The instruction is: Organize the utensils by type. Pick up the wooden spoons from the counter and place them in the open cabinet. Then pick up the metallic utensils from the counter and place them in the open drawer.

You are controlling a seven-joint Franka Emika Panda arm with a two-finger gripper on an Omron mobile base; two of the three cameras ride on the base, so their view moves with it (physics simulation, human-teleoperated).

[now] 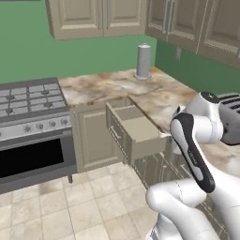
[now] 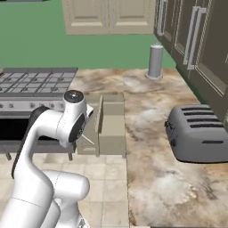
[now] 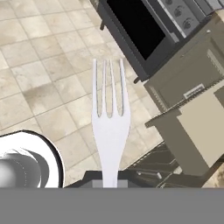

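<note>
My gripper (image 3: 110,178) is shut on the handle of the white fork (image 3: 110,127). Its tines point away from the hand, over the tiled floor in front of the oven. In the right base view the fork (image 2: 87,140) pokes out as a thin sliver below my arm's joint, just left of the open drawer (image 2: 111,122). The beige drawer (image 1: 136,129) stands pulled out from the marbled counter (image 1: 159,101), and its inside looks bare. In the hand view the drawer (image 3: 205,127) lies to the right of the fork. The wooden spoons, the silver spoon and the open cabinet are out of view.
A grey toaster (image 2: 198,133) stands on the counter at the right. A grey cylinder (image 1: 143,61) stands at the back by the wall. The stove (image 1: 30,101) with its dark oven door (image 1: 33,159) is to the left of the drawer. Shut wall cupboards (image 1: 98,16) hang above.
</note>
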